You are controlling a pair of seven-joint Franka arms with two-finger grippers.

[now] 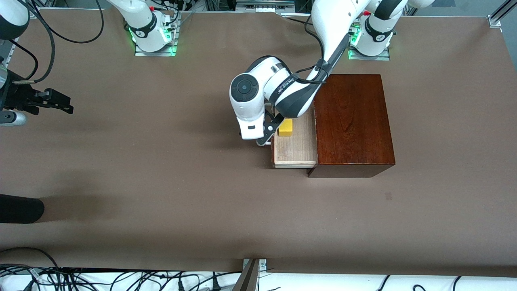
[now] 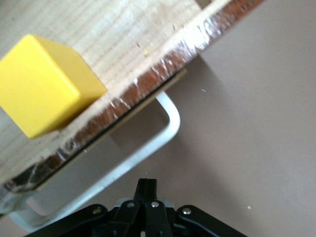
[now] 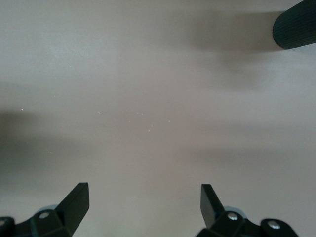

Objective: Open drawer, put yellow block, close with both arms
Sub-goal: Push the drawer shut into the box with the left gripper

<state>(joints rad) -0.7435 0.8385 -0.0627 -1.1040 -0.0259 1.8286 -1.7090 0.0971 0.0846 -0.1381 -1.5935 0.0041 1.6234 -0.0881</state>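
Down at the front edge of the table (image 1: 161, 226) lie tangled black cables (image 1: 40, 279), and a dark round thing (image 1: 20, 209) pokes in at about 9 o'clock in the front view (I cannot tell what it is).

Near the middle sits the wooden box (image 1: 353, 121). Its drawer (image 1: 295, 151) is pulled out toward the right arm's end of the table. Inside it, on the pale wood floor, sits the yellow block (image 1: 285, 127), at about 9 o'clock in the tray. Nothing holds it.

At the drawer's front is the left gripper (image 1: 267, 133), close to the white handle (image 2: 148, 158). Its fingers are pressed together with nothing between them, as the left wrist view shows. So I think the block is already in, and shutting the drawer is what is left.

Over bare table at the right arm's end hangs the right gripper (image 3: 143, 202). Its fingers are spread wide and empty. That arm waits.

What could go wrong? A push on one end of the drawer front could turn the tray a little and jam it. A fast shove could make the block slide or bump the box. The closed fingers might also catch under the handle bar and drag the whole box along
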